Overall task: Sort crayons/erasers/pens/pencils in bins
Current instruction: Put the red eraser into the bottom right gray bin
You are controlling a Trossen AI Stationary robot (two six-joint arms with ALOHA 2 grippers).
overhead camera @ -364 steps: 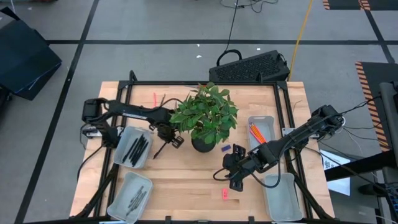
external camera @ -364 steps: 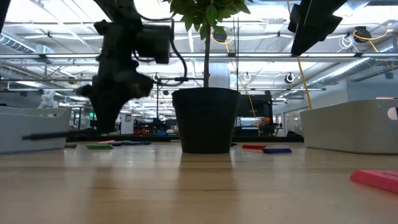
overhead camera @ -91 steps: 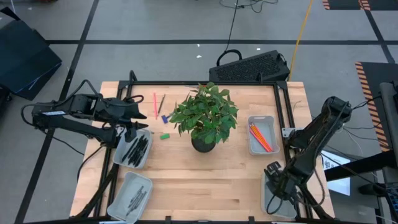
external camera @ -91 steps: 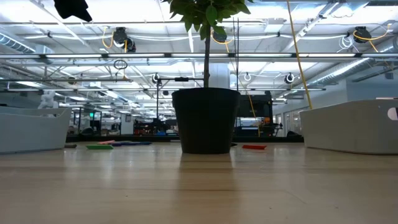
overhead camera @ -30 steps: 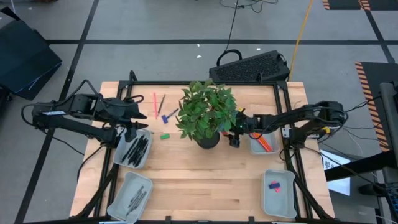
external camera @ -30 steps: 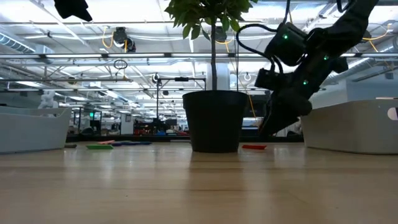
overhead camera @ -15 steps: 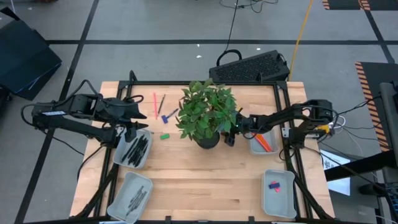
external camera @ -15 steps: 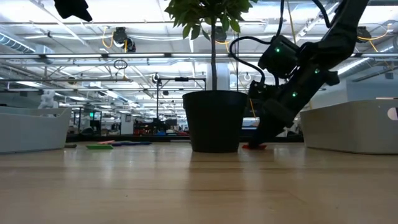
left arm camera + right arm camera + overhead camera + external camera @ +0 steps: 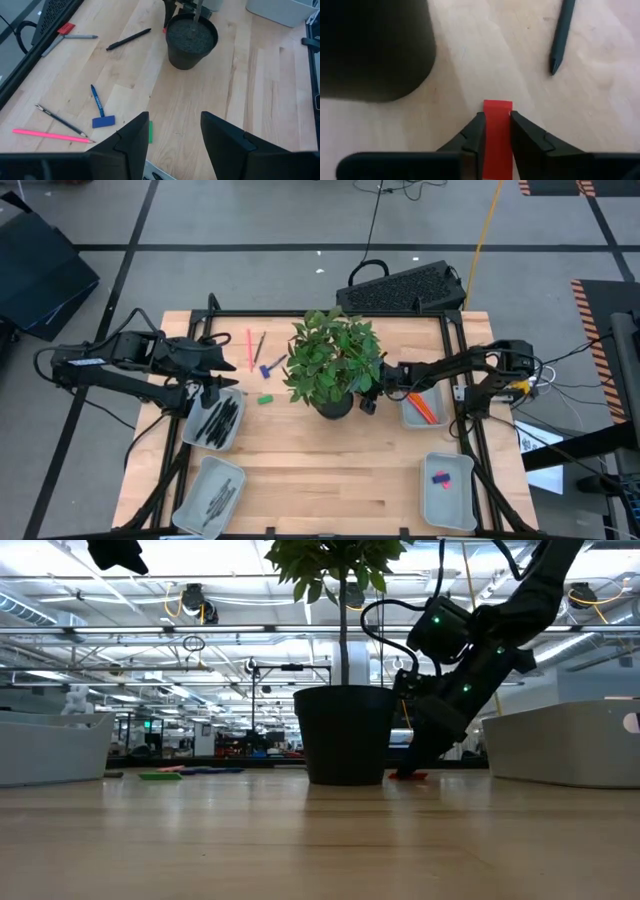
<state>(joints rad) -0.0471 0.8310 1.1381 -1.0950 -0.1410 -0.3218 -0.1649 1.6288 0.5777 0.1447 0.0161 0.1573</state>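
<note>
**Four bins part-filled, red eraser being grabbed by the pot**

Done: pens [image 9: 219, 422] in the upper bin [image 9: 198, 396] at the table's left edge, more dark sticks in the bin [image 9: 194, 494] at its near-left corner, pencils [image 9: 422, 407] in the bin [image 9: 410, 416] by the right edge, two erasers [image 9: 441, 478] in the near-right bin [image 9: 463, 503].

Left, as I judge: pink stick [image 9: 50, 135], blue chunk [image 9: 103, 121], green chunk [image 9: 264, 398], loose black pen [image 9: 128, 39], others toward the far-left.

Right gripper [image 9: 493, 126] straddles the red eraser [image 9: 498, 112], fingers narrow on its sides, tight against the plant pot [image 9: 345, 734], so little room that side. Left gripper [image 9: 172, 131] hangs partly open, empty, above the left bin's edge.
</note>
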